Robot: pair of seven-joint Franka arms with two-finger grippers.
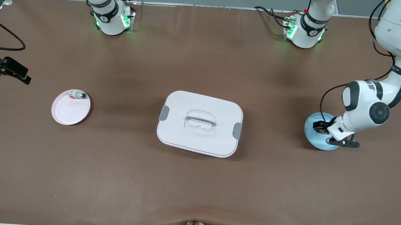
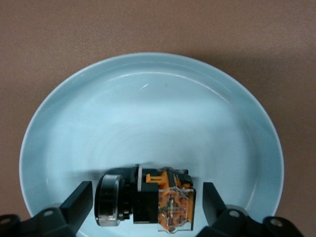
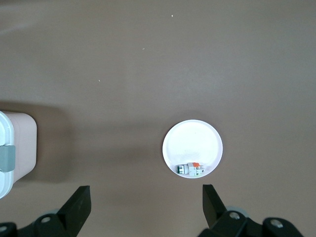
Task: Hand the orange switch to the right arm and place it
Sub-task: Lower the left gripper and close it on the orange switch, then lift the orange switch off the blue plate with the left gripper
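Straddling the orange switch (image 2: 163,202), the left gripper (image 2: 143,202) sits low in the pale blue dish (image 2: 148,113), fingers (image 2: 79,200) spread either side and not yet touching it. Pickup is the step in hand; next it needs a squeeze, then a lift. Over the table beside the pink plate (image 1: 70,109), the right gripper (image 3: 145,202) waits, jaws wide and empty.

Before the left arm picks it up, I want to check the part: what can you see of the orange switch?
The orange switch is a small black block with an orange-patterned translucent face and a round black and silver collar at one end. It lies on its side in the pale blue plate, at the left arm's end of the table. The left pincer straddles it, fingers apart, not yet gripping.
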